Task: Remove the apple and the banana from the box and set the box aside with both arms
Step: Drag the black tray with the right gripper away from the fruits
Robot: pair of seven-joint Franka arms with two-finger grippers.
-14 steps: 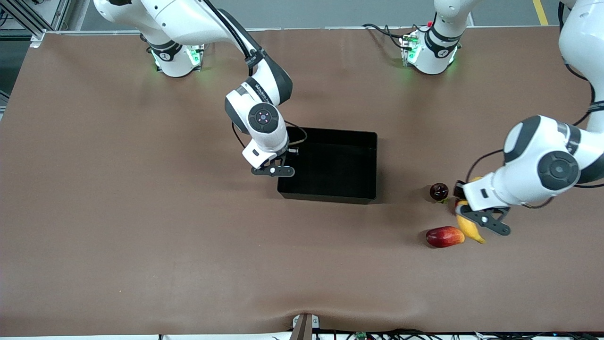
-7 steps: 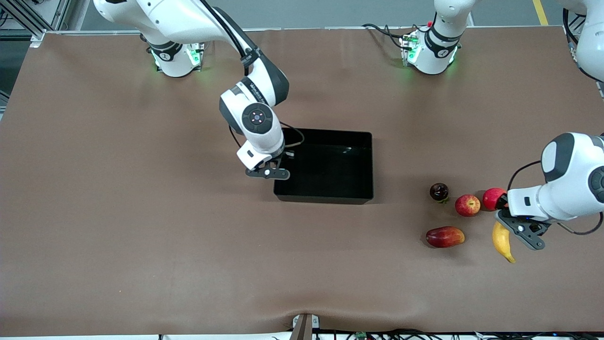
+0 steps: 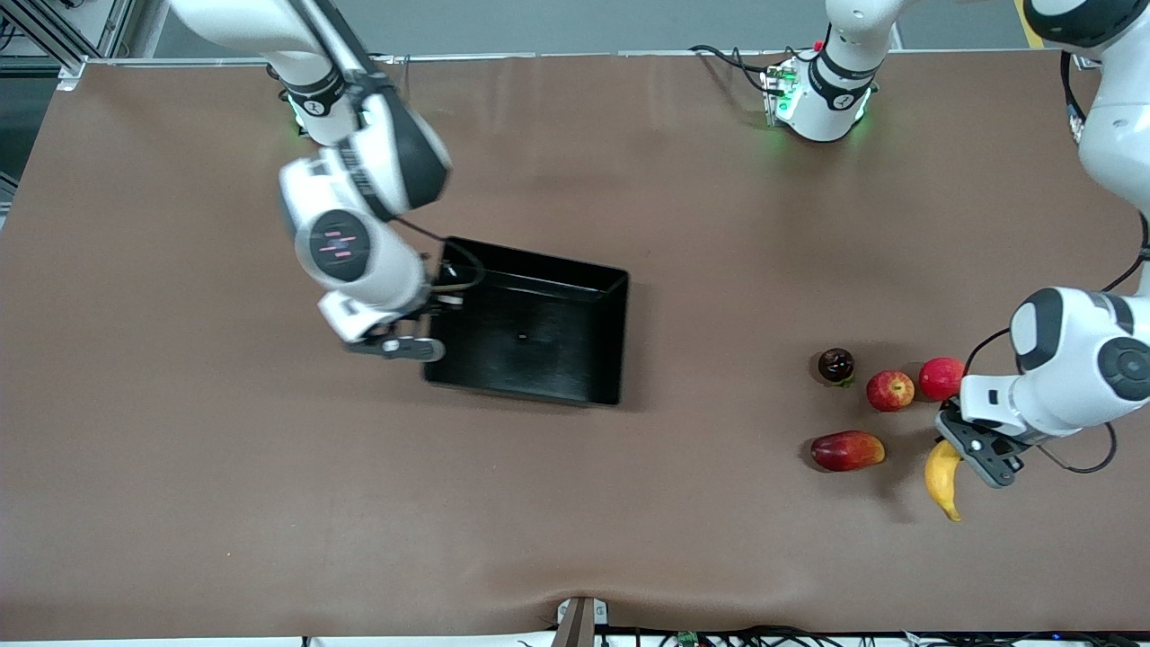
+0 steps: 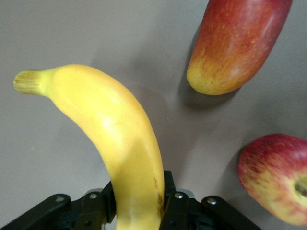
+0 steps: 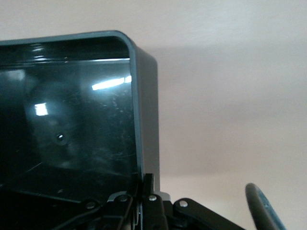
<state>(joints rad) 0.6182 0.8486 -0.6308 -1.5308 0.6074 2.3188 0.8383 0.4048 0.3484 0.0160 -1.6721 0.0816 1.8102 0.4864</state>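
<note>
My left gripper [image 3: 975,447] pinches the smooth, curved yellow banana [image 3: 941,477] near one end, over the brown table [image 3: 225,467] beside the mango [image 3: 846,450]. The small apple [image 3: 890,391], red with yellow streaks, sits close by. My right gripper [image 3: 401,342] is clamped on the thin wall of the shiny black box [image 3: 530,334], which hangs skewed above the table.

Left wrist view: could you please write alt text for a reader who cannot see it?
The left gripper is shut on a yellow banana, its fingers clamping one end. A red-and-yellow mango and a streaked apple lie on the brown table.
</note>
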